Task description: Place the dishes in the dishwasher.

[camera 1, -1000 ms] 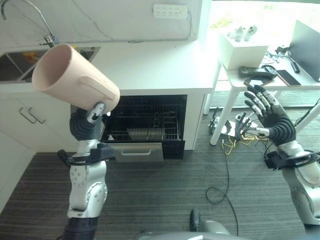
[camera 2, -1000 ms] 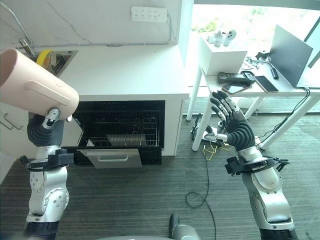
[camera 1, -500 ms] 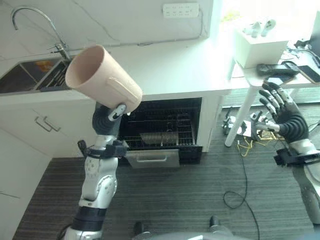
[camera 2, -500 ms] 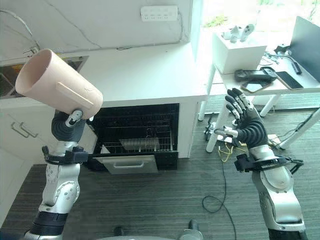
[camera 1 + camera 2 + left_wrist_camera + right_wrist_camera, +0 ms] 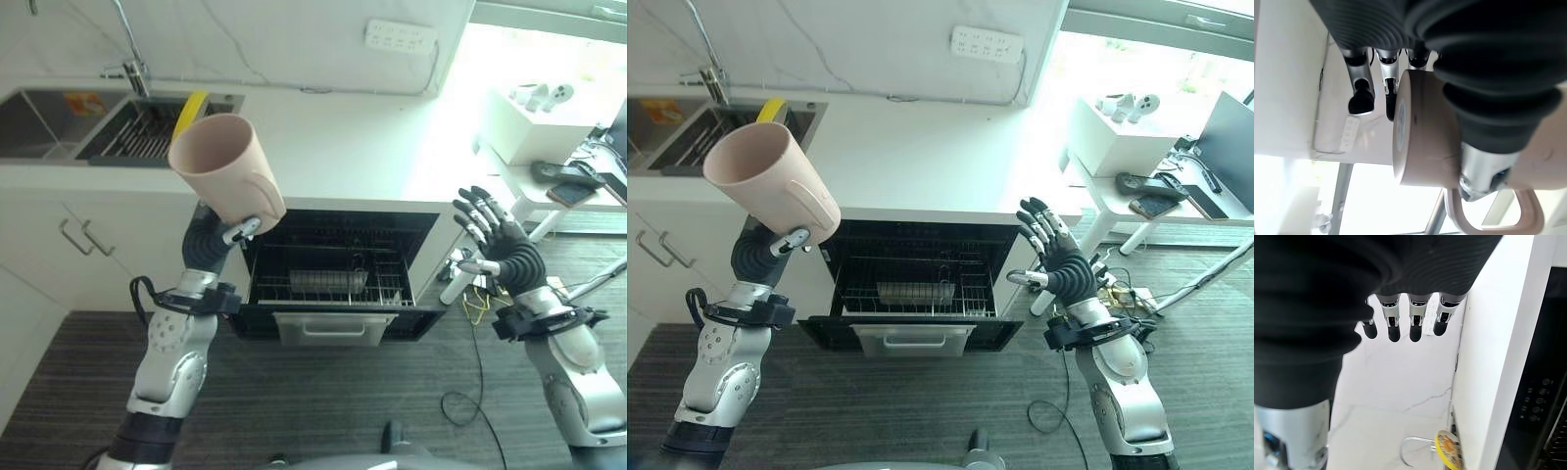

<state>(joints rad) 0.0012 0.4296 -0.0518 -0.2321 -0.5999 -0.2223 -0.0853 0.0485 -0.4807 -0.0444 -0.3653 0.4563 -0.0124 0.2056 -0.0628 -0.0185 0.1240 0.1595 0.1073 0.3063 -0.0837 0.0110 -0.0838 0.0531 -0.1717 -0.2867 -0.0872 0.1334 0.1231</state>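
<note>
Left hand (image 5: 208, 238): fingers curled round pink mug (image 5: 227, 169), raised | right hand (image 5: 503, 249): fingers spread, holding nothing

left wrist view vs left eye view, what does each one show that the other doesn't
Left wrist view alone: the base of the pink cup seen from underneath, its loop handle at the edge, and the left hand's fingers curled against it.

Left eye view alone: the open dishwasher with its rack pulled out, the sink and tap, the white counter, and the right hand raised with fingers spread, holding nothing.

Both: the left hand gripping the cup, and the wall socket strip.
</note>
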